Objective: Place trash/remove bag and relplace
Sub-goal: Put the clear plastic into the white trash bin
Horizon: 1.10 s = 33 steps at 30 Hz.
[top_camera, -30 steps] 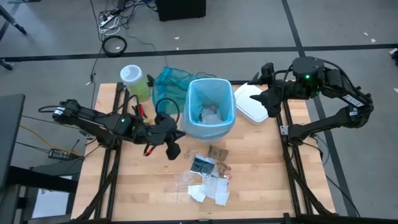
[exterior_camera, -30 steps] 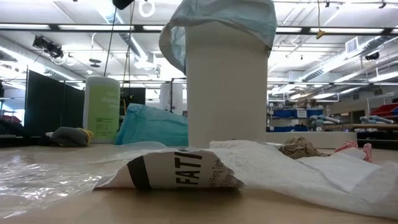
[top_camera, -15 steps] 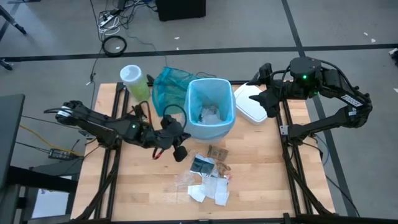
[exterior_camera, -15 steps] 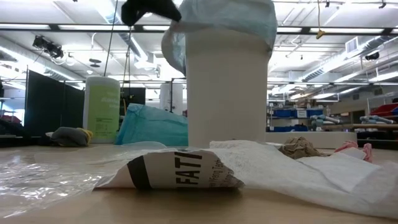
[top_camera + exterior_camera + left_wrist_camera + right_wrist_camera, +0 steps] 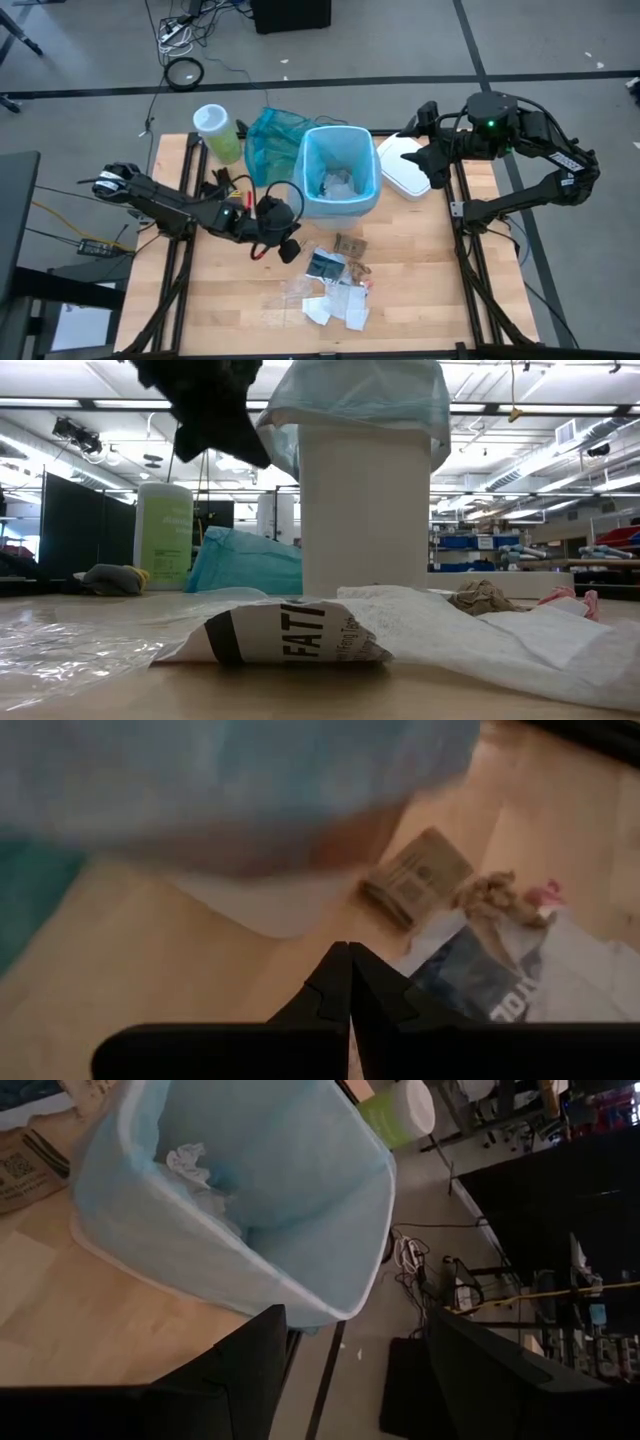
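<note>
The white bin, lined with the light blue bag, stands at the middle back of the table and holds some crumpled white paper. More trash lies loose on the table in front of it: a brown wrapper, a dark packet and white paper. My left gripper hangs shut and slanting down beside the bin's near left corner, above the table and short of the scraps; it also shows in the low view and the left wrist view. My right gripper waits open, raised at the bin's right.
A darker teal plastic bag and a green canister with a pale lid stand at the back left. A white lid lies right of the bin. Clear plastic film lies near the scraps.
My left gripper has come down beside the bin's left front, drifting a little toward the scraps, and has tipped further downward. It has stayed shut.
</note>
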### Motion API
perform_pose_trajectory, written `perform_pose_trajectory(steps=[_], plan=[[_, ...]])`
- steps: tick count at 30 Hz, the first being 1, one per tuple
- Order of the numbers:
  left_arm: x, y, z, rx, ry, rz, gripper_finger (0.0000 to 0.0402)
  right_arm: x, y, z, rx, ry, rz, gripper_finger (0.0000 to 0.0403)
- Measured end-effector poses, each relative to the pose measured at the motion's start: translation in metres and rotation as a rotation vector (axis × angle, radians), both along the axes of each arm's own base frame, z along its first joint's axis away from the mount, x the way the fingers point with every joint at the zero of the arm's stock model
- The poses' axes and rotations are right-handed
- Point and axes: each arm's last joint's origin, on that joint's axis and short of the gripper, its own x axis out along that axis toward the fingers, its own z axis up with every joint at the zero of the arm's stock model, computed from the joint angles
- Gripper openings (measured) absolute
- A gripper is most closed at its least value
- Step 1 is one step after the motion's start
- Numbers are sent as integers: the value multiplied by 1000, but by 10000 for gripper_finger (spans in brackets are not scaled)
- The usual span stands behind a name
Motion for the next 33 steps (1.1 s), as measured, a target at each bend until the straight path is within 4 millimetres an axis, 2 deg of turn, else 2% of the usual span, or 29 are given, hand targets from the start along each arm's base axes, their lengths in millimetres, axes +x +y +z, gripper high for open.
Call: perform_pose_trajectory(steps=[4, 8, 17, 21, 25, 33], plan=[[-3, -9, -7, -27, 4, -53, 7, 0, 0, -1, 2, 14, 0, 230], [-9, -11, -25, -46, 1, -52, 14, -1, 0, -1, 2, 15, 0, 234], [-21, -6, -69, -60, -192, -97, 70, -1, 0, -1, 3, 15, 0, 253], [-27, -4, -84, -13, -248, -122, 87, -1, 0, -1, 3, 15, 0, 259], [-21, -6, -101, 35, -209, -149, 97, -1, 0, -1, 3, 15, 0, 261], [3, -14, -126, 74, -160, -174, 100, -1, 0, -1, 3, 15, -1, 261]])
